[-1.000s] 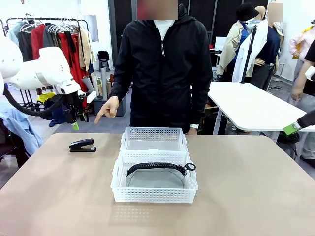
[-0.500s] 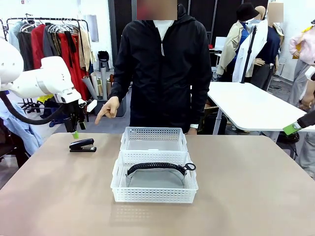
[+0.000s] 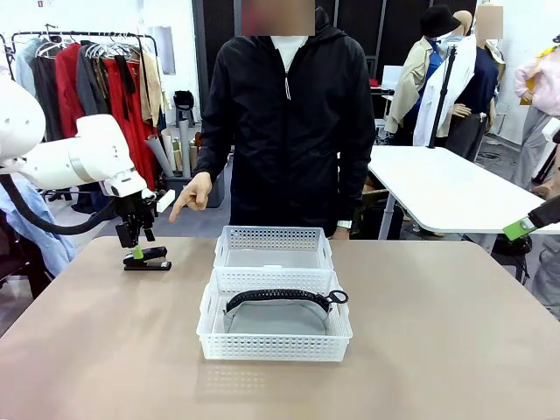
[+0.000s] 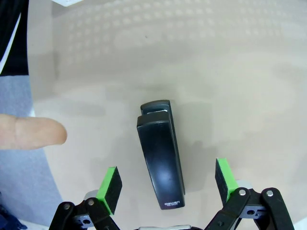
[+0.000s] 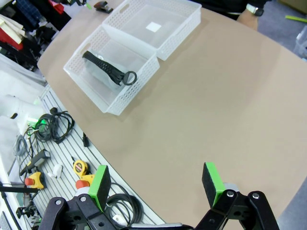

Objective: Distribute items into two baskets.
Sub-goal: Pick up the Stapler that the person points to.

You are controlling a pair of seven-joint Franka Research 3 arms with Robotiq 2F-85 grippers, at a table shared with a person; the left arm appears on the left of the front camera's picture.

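Left jaws stand spread wide, straddling the black stapler point(image 4: 160, 158), a green pad point(image 4: 111, 187) on either side and neither touching it; it lies flat on the worktop point(image 4: 216, 72). A person's fingertip point(image 4: 33, 132) points just beside them. Right jaws are spread too, holding nothing, above the worktop's edge. Well to the right of my left jaws, the grey pouch point(image 3: 276, 319) lies in one basket point(image 3: 271, 348), with the other basket point(image 3: 273, 238) just beyond it.

You are viewing: left arm point(image 3: 83, 157), white, trailing a black cable point(image 3: 52, 229); left gripper point(image 4: 168, 183), black linkages wearing green pads point(image 4: 111, 184).
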